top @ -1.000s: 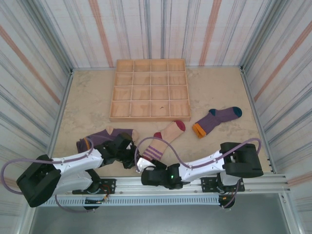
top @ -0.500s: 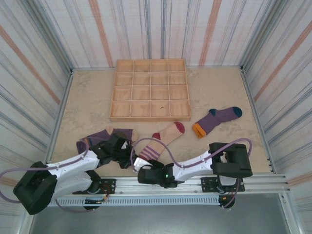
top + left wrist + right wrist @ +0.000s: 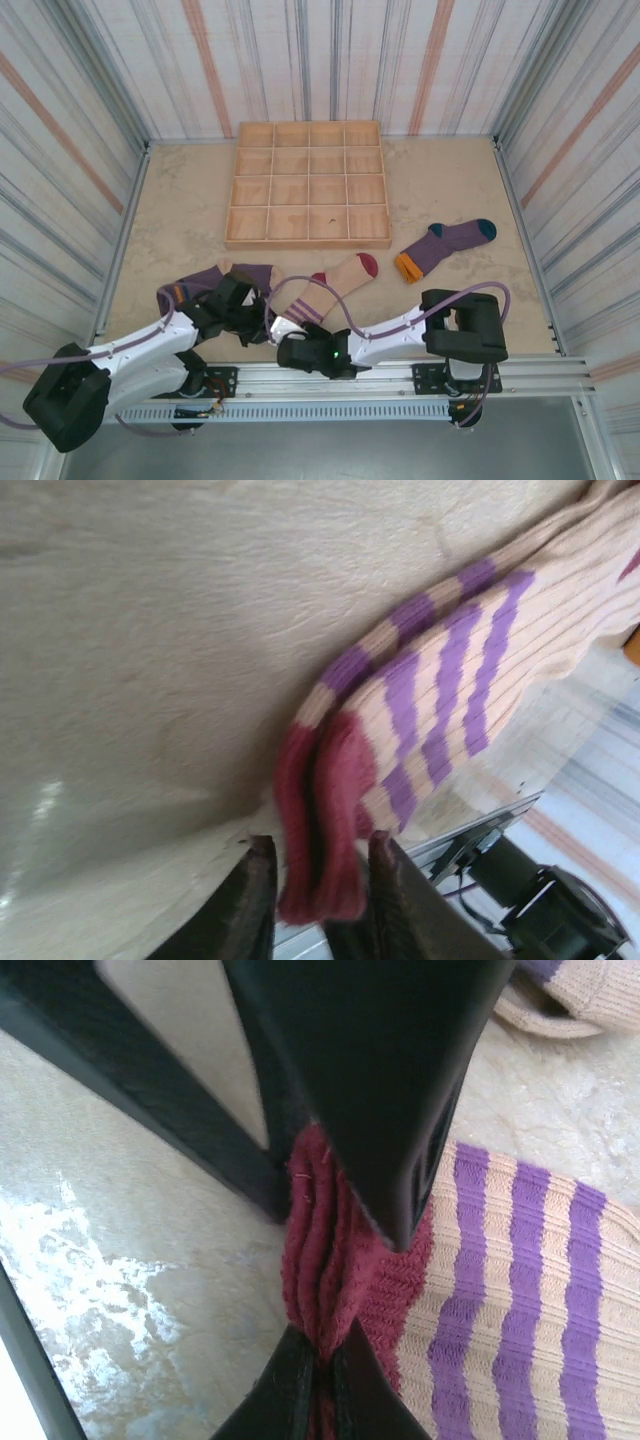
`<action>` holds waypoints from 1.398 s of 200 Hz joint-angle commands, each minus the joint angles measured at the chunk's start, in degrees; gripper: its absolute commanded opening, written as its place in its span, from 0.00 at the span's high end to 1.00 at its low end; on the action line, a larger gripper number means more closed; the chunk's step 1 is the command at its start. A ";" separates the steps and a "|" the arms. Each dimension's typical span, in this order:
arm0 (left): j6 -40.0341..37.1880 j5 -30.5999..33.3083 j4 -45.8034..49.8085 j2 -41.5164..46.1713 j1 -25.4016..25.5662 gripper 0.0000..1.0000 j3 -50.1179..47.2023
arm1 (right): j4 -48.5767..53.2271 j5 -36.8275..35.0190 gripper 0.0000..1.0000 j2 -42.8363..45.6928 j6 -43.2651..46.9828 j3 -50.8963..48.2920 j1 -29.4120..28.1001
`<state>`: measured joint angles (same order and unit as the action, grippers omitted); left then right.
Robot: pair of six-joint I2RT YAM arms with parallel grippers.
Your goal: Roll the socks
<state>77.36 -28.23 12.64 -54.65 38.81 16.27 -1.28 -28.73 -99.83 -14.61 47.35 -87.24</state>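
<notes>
- From above, the cream sock (image 3: 340, 280) lay on the desk (image 3: 450, 180) near the front edge, its striped cuff between the left gripper (image 3: 255, 315) and the right gripper (image 3: 284, 338).
- Left wrist: the left gripper (image 3: 320, 848) stood open, its jaws astride the maroon cuff edge.
- Right wrist: the right gripper (image 3: 320, 1348) was clamped on that cuff edge.

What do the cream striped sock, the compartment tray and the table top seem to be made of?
The cream striped sock looks like matte knitted fabric: fine ribs, and its maroon edge bunches softly. The compartment tray seems pale bare wood, perhaps thinly sealed: light-tan colour, thin dividers. The table top may be stone-patterned laminate or vinyl, slightly glossy: beige mottling with glare patches.
</notes>
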 commanded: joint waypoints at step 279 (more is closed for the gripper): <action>-17.78 23.97 -10.08 -10.60 6.19 0.60 9.07 | -16.36 63.53 1.00 -1.39 -49.47 -10.53 38.77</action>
<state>61.67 -5.80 6.48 -62.76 44.58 25.15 -21.26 34.00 -99.26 -60.34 36.03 -48.97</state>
